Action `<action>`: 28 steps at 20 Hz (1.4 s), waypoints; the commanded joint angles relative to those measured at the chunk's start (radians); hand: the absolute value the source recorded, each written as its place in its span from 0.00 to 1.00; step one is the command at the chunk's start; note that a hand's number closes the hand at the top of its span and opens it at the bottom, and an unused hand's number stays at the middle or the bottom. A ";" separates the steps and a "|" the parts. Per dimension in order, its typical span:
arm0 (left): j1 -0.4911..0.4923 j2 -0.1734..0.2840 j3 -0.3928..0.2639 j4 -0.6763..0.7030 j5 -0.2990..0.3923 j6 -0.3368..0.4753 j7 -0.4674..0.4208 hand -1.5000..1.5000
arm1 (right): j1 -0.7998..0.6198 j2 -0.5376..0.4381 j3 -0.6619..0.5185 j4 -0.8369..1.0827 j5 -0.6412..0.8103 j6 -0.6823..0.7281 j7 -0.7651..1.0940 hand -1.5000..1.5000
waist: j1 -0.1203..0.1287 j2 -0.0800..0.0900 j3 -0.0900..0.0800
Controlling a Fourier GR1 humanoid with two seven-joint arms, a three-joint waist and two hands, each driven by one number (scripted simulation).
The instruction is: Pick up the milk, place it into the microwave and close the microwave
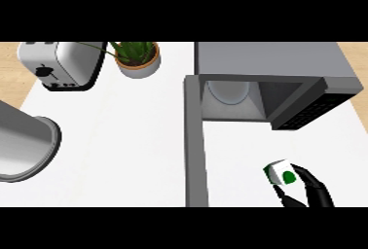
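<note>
Right hand [310,190]: fingers curled around the milk [281,173], thumb on its near side, gripping the carton at the lower right of the counter [122,141]. The carton's white top and green-marked face are visible; its long axis cannot be determined. The hand enters from the lower edge. The microwave [277,73] stands open, door [194,146] swung toward the viewer; a white plate [229,91] lies inside.
</note>
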 commanded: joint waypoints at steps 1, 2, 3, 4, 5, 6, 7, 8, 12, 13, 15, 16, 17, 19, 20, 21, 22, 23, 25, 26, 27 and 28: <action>0.028 0.000 0.024 -0.020 0.055 -0.031 0.000 0.00 | -0.052 -0.002 0.032 0.071 0.028 0.047 -0.080 1.00 | 0.016 0.007 0.029; 0.036 0.006 0.016 -0.049 0.065 -0.020 0.016 0.00 | -0.074 0.022 0.026 0.074 0.019 0.029 -0.071 1.00 | 0.018 0.007 0.030; 0.011 -0.010 0.010 -0.021 0.045 -0.032 -0.003 0.00 | -0.080 0.000 0.024 0.092 0.020 0.045 -0.102 1.00 | 0.013 0.008 0.029; 0.017 -0.032 -0.018 -0.083 0.017 0.011 0.023 0.00 | -0.112 0.018 0.023 0.104 0.021 0.017 -0.097 1.00 | 0.015 0.010 0.031; -0.017 0.012 -0.004 -0.051 0.050 0.044 0.038 0.00 | -0.102 0.009 0.024 0.115 0.028 0.002 -0.136 1.00 | 0.006 0.010 0.030; -0.027 0.046 0.025 -0.034 0.071 0.025 0.025 0.00 | -0.118 0.037 0.026 0.094 0.022 -0.010 -0.133 1.00 | 0.008 0.009 0.030; 0.019 -0.011 0.020 -0.032 0.063 -0.020 0.009 0.00 | -0.141 0.030 0.013 0.134 0.016 -0.010 -0.134 1.00 | 0.019 0.009 0.030; -0.011 0.005 -0.003 -0.061 0.051 0.038 0.036 0.00 | -0.133 0.054 0.023 0.126 0.011 0.023 -0.149 1.00 | 0.011 0.011 0.031; 0.017 -0.001 0.027 -0.070 0.085 0.018 0.031 0.00 | -0.174 0.062 0.023 0.140 -0.003 0.024 -0.139 1.00 | 0.018 0.009 0.030; -0.048 0.012 -0.013 -0.024 0.037 0.020 0.035 0.00 | -0.202 0.128 0.032 0.116 0.000 -0.045 -0.115 1.00 | 0.005 0.010 0.029; 0.011 0.004 0.017 -0.019 0.080 -0.035 0.037 0.00 | -0.282 0.095 0.007 0.164 -0.006 -0.062 -0.071 1.00 | 0.019 0.009 0.029; -0.011 0.030 0.040 -0.049 0.108 0.027 0.050 0.00 | -0.282 0.104 -0.005 0.183 -0.021 -0.051 -0.086 1.00 | 0.014 0.010 0.029; 0.024 -0.087 -0.014 -0.065 0.007 -0.052 0.022 0.00 | -0.303 0.136 0.007 0.181 -0.009 -0.085 -0.072 1.00 | 0.018 0.009 0.028; -0.011 -0.012 0.043 -0.018 0.065 -0.052 0.023 0.00 | -0.337 0.139 0.001 0.204 -0.010 -0.093 -0.082 1.00 | 0.016 0.010 0.029; -0.055 -0.003 0.022 0.003 0.049 -0.005 0.053 0.00 | -0.352 0.119 0.005 0.218 -0.003 -0.092 -0.077 1.00 | 0.008 0.011 0.028; -0.001 -0.001 0.041 -0.056 0.091 0.010 0.070 0.00 | -0.380 0.156 0.008 0.221 0.006 -0.150 -0.054 1.00 | 0.017 0.011 0.029; -0.017 -0.003 0.043 -0.045 0.081 -0.006 0.063 0.00 | -0.396 0.153 0.007 0.207 0.004 -0.160 -0.042 1.00 | 0.012 0.010 0.028; -0.014 0.000 0.045 -0.062 0.109 0.034 0.085 0.00 | -0.391 0.149 0.022 0.180 0.014 -0.161 -0.025 1.00 | 0.006 0.008 0.028; -0.004 -0.010 0.049 -0.044 0.118 0.006 0.087 0.00 | -0.430 0.112 -0.001 0.154 -0.016 -0.133 0.025 1.00 | 0.004 0.006 0.027; -0.033 -0.013 0.051 0.025 0.067 -0.057 0.069 0.00 | -0.445 0.116 0.011 0.182 0.005 -0.162 0.014 1.00 | 0.006 0.008 0.027; 0.002 -0.041 0.042 -0.037 0.098 -0.035 0.079 0.00 | -0.485 0.122 0.008 0.182 0.006 -0.191 0.046 1.00 | 0.011 0.008 0.027; -0.035 0.023 0.050 -0.008 0.121 0.001 0.101 0.00 | -0.498 0.115 -0.007 0.203 0.001 -0.197 -0.005 1.00 | 0.013 0.012 0.028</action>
